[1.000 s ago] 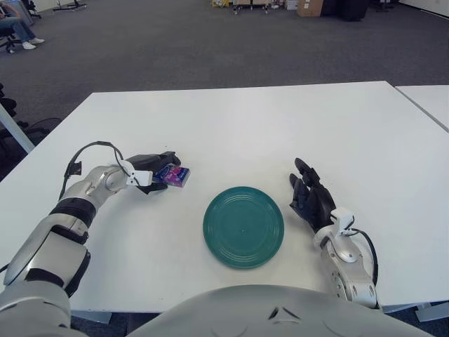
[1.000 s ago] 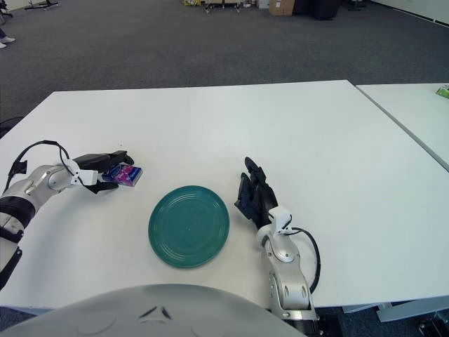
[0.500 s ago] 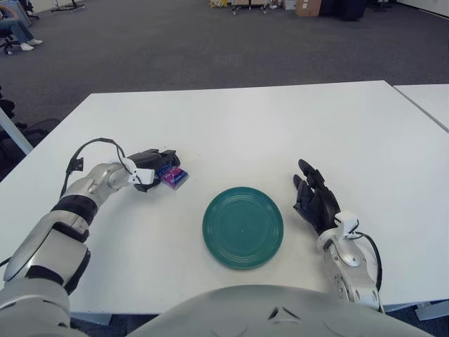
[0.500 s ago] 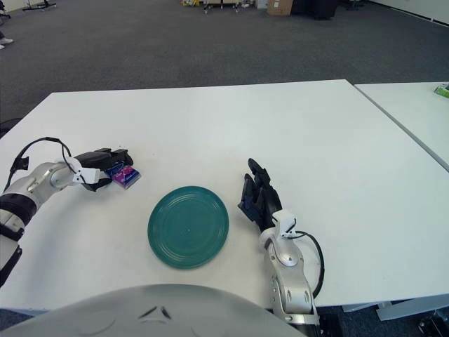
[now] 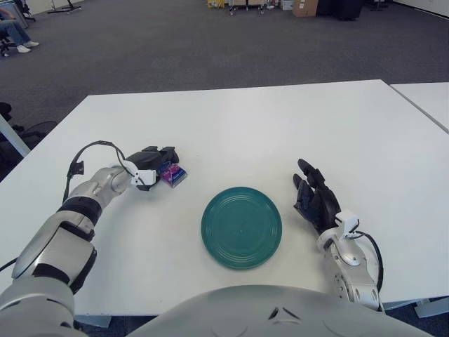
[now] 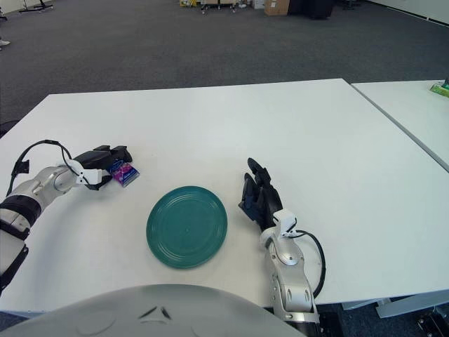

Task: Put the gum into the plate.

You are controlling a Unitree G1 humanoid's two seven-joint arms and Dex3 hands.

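Note:
A small purple and blue gum pack (image 5: 172, 175) is at the left of the white table (image 5: 238, 126), turned at an angle. My left hand (image 5: 156, 163) has its black fingers closed around the pack, gripping it at table level. A round teal plate (image 5: 241, 226) lies empty at the front middle, a short way to the right of the pack. My right hand (image 5: 316, 202) rests on the table just right of the plate, fingers spread, holding nothing.
A second white table (image 5: 428, 98) adjoins at the right, with a small green item (image 6: 440, 89) on it. Grey carpet floor stretches beyond the far edge.
My left hand has closed on the gum pack and turned it at an angle. The right hand has shifted slightly right.

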